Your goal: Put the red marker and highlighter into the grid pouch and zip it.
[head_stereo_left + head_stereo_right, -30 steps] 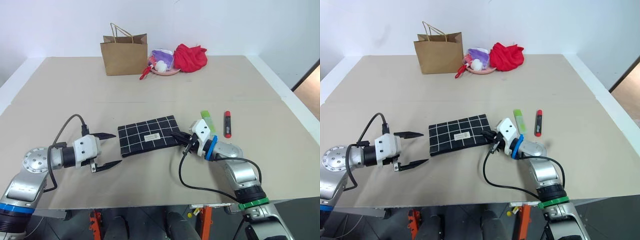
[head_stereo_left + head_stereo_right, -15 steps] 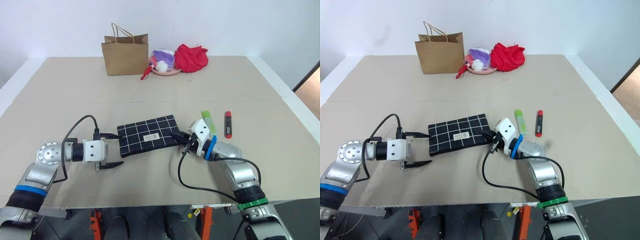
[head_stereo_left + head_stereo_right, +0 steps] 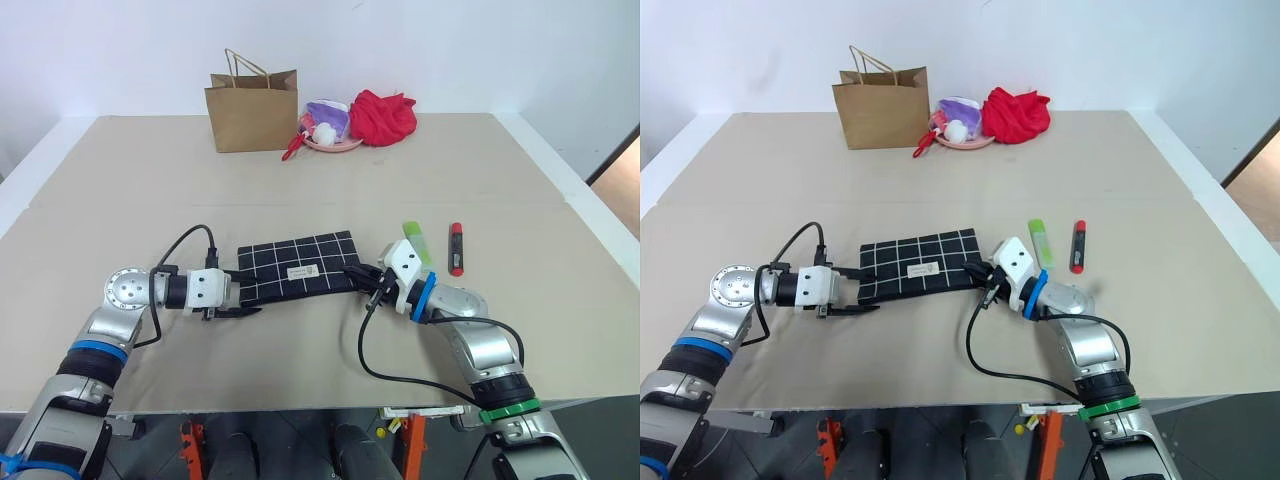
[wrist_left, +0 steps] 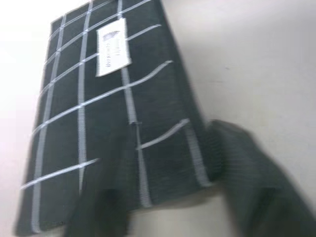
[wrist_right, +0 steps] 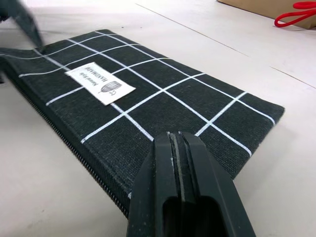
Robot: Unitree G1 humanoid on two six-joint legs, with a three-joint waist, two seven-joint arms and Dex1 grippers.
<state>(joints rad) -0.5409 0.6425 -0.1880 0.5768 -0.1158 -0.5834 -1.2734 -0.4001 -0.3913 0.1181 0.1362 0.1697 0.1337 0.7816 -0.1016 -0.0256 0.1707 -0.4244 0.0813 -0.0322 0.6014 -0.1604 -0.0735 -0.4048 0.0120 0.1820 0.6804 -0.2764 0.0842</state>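
We see the grid pouch [image 3: 297, 272] lying flat near the middle of the table [image 3: 300, 190], label side up. Our left gripper [image 3: 240, 293] is at the pouch's left end; one finger lies over the corner of the fabric and the other sits beside the near edge, narrowed around that end, though we cannot tell whether they actually pinch it. Our right gripper [image 3: 357, 272] rests at the pouch's right end, its fingers [image 5: 180, 192] pressed tight together with the edge of the fabric pinched between them.

The highlighter [image 3: 416, 243] lies on the table just beyond our right wrist, and the red marker [image 3: 455, 248] lies near it, farther to the right; both are outside the pouch.

At the far side of the table stand a brown paper bag [image 3: 251, 100], a pink dish [image 3: 330, 141] holding small things, and a red cloth [image 3: 381, 116].
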